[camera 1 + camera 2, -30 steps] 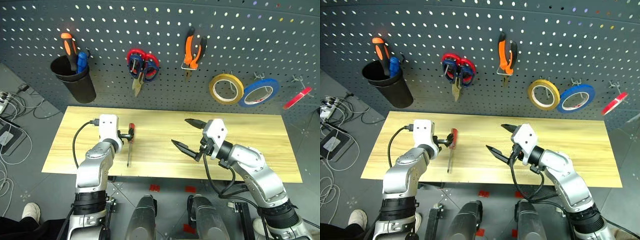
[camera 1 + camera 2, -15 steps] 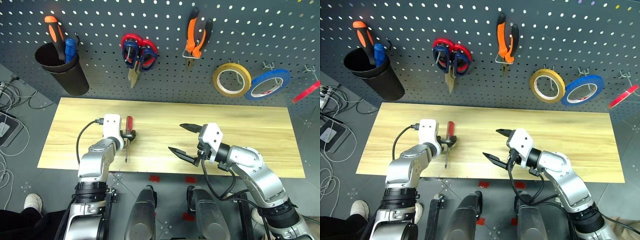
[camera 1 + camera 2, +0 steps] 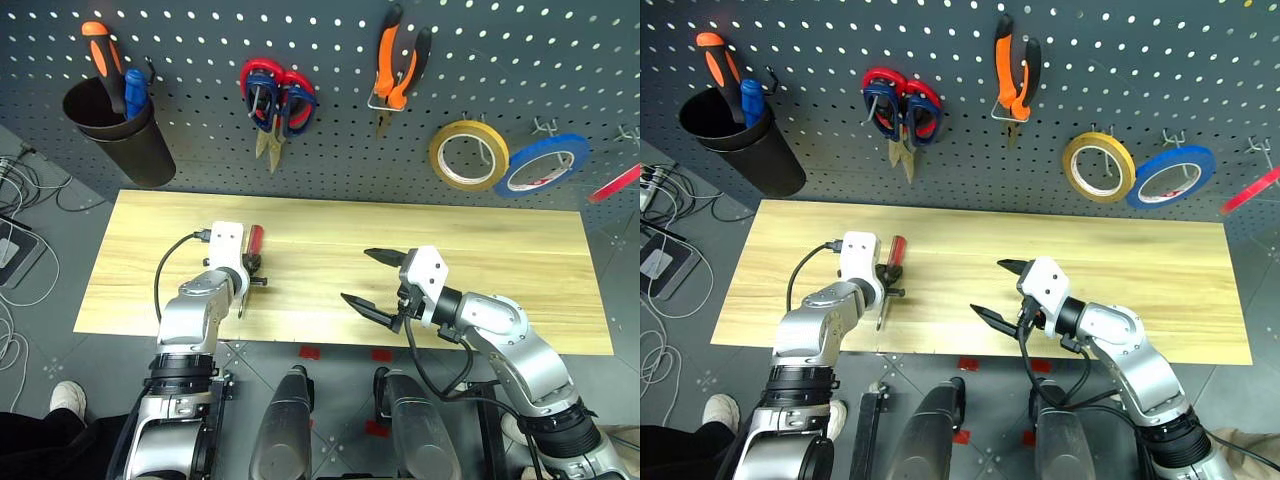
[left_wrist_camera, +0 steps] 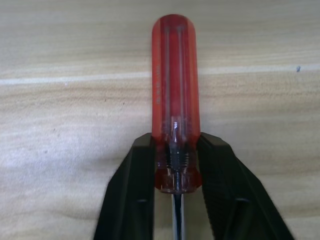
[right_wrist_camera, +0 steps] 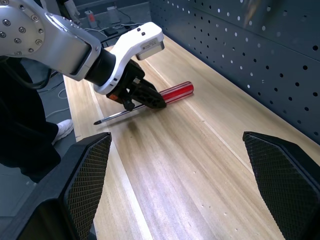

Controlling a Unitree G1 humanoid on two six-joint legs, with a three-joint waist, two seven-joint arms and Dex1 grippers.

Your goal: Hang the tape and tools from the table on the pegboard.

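Screwdriver (image 4: pixel 174 100) with the red handle is the one item on the table (image 3: pixel 520 250), lying flat near your left side with its handle aimed at the pegboard (image 3: pixel 330 150), and your left gripper (image 4: pixel 172 187) has pinched it right at the base of the handle where the metal shaft comes out. Right gripper (image 3: pixel 372 278) is hanging over the middle of the table with its jaws spread wide and nothing in them. What I'd worry about: that grip sits low on the handle's collar, so when you lift, the long handle could pivot or slip out between the fingers (image 4: pixel 132 195), and it'd roll across the wood. The left wrist view shows exactly where the fingers bite. The right wrist view gives you the side angle instead, with the shaft tip sticking out behind the gripper. The head views add the cup (image 3: pixel 125 140) with two screwdrivers already in it.
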